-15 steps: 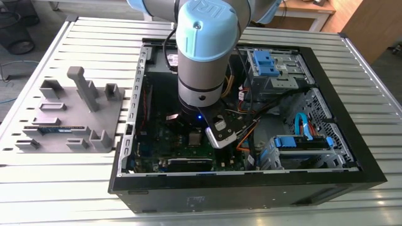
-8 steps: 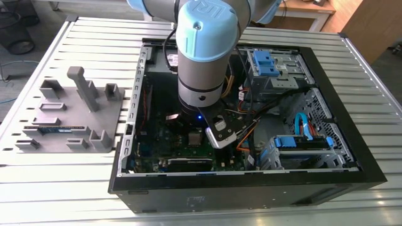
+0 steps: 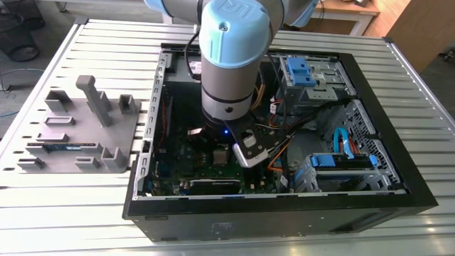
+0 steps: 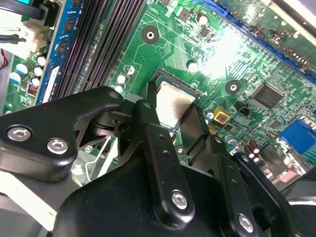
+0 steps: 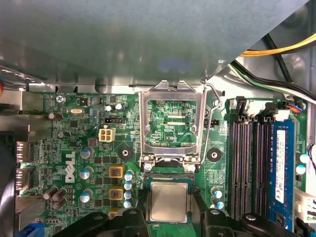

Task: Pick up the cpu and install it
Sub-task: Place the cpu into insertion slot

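one cpu (image 5: 169, 201) between the tool's open fingers at the motherboard socket (image 5: 168, 176)

Probably a robotics lab or workshop; slotted aluminium worktop (image 3: 71, 224); opened computer case (image 3: 284, 213); grey parts fixture (image 3: 85, 136).

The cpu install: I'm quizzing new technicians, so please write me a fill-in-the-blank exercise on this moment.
1. The claw is ___ around the cpu.
2. The hinged metal frame next to the cpu is flipped ___.
3. The motherboard is ___ in colour.
Missing words: part open; open; green.
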`<control>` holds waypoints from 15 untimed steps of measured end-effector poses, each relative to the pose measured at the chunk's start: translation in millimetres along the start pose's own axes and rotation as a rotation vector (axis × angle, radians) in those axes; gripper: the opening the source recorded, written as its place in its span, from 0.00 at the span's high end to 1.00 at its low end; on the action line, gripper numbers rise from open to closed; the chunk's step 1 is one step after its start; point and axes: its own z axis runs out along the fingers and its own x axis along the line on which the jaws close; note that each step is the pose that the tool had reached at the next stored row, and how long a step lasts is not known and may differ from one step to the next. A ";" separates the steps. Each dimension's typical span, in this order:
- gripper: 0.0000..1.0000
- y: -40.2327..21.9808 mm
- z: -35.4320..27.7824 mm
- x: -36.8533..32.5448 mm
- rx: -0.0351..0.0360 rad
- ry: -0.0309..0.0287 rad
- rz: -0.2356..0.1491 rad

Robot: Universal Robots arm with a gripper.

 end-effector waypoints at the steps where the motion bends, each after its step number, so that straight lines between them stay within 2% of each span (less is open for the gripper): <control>1: 0.54 0.0 -0.9 0.0 0.0000 0.0001 0.000; 15: 0.54 0.1 -3.2 -0.1 -0.0008 -0.0001 0.000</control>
